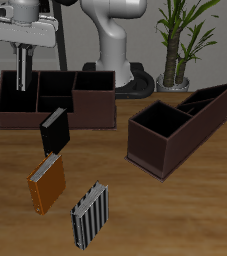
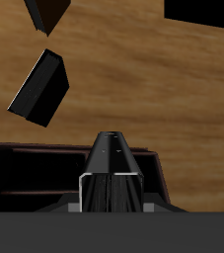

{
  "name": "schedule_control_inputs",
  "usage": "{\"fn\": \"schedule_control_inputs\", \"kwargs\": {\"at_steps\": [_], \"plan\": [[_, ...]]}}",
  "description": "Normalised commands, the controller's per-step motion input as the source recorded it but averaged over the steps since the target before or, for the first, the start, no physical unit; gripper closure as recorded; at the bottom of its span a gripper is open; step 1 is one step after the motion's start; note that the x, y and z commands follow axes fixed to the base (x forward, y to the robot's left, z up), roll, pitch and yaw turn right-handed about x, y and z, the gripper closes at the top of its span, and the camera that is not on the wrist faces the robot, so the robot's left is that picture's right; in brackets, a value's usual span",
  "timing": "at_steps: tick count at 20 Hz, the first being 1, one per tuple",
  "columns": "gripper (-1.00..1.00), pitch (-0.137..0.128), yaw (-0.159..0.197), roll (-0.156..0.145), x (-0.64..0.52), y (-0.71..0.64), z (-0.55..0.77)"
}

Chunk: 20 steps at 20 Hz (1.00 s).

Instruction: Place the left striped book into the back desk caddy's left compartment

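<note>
My gripper (image 1: 22, 50) is shut on the left striped book (image 1: 22, 72), a thin, nearly black book that hangs upright from the fingers. Its lower end is at the opening of the left compartment (image 1: 14, 99), the large black-lined end section of the back desk caddy (image 1: 93, 112). In the wrist view the book (image 2: 111, 163) shows edge-on between my gripper's (image 2: 111, 201) fingers, with the caddy's dark interior (image 2: 30, 176) beneath it. I cannot tell whether the book touches the caddy.
A plain black book (image 1: 53, 129) stands just in front of the caddy, also in the wrist view (image 2: 41, 87). An orange-brown book (image 1: 46, 184) and a paler striped book (image 1: 89, 216) stand nearer the front edge. A caddy with a slanted divider (image 1: 180, 125) sits beside them.
</note>
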Motion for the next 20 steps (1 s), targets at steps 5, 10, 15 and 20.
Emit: {"fn": "schedule_control_inputs", "kwargs": {"at_steps": [5, 10, 15, 20], "plan": [[1.00, 0.025, -0.013, -0.036, -0.10, -0.23, -0.18], [1.00, 0.031, -0.032, -0.054, 0.00, -0.22, -0.21], [1.00, 0.035, 0.001, -0.009, 0.01, 0.06, -0.33], [1.00, 0.024, -0.004, -0.007, -0.02, 0.04, -0.18]]}}
